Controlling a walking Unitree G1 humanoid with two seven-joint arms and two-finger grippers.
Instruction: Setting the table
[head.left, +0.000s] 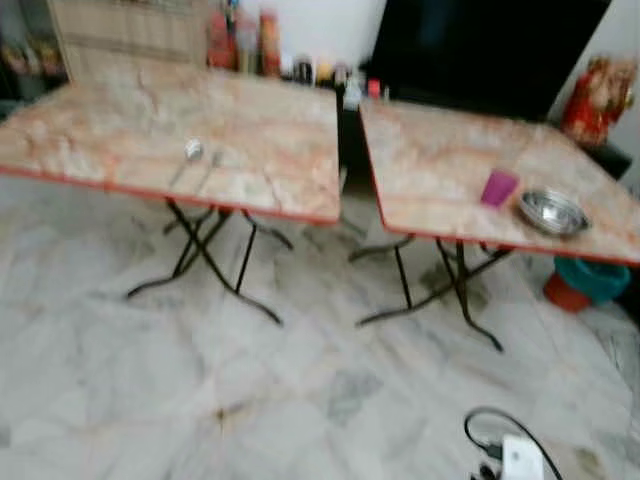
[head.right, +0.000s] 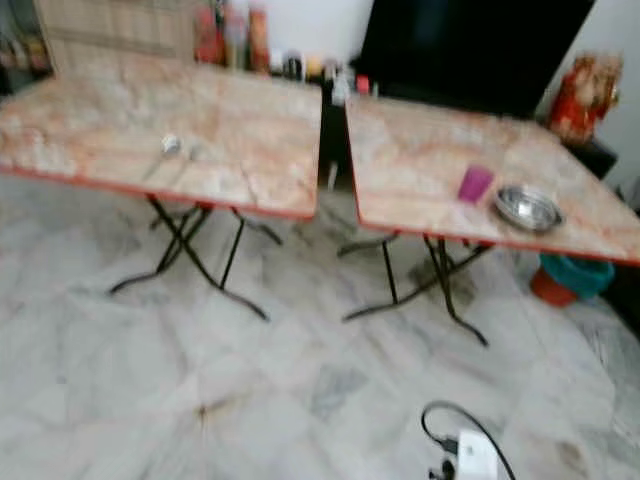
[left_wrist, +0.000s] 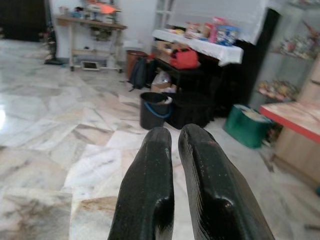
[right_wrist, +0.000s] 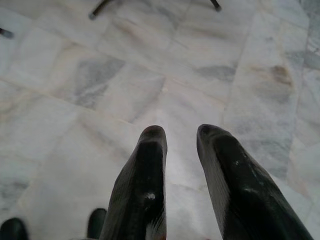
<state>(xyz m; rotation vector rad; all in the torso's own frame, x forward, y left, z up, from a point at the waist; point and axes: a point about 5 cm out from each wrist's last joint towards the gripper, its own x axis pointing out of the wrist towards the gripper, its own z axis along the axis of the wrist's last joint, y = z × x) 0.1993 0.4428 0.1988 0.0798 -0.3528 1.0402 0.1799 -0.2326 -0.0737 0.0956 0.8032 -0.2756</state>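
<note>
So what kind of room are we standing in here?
Probably a home dining or living area: two folding tables with a steel bowl and pink cup, marble floor, condiment bottles behind.

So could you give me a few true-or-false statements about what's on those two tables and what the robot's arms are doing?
1. The pink cup stands on the right table. True.
2. The steel bowl sits on the left table. False: it is on the right table, beside the cup.
3. A spoon lies on the left table. True.
4. The right end effector holds the cup. False: it is open and empty, pointing at the floor.
5. The left end effector carries a plate. False: its fingers are nearly together with nothing between them.
</note>
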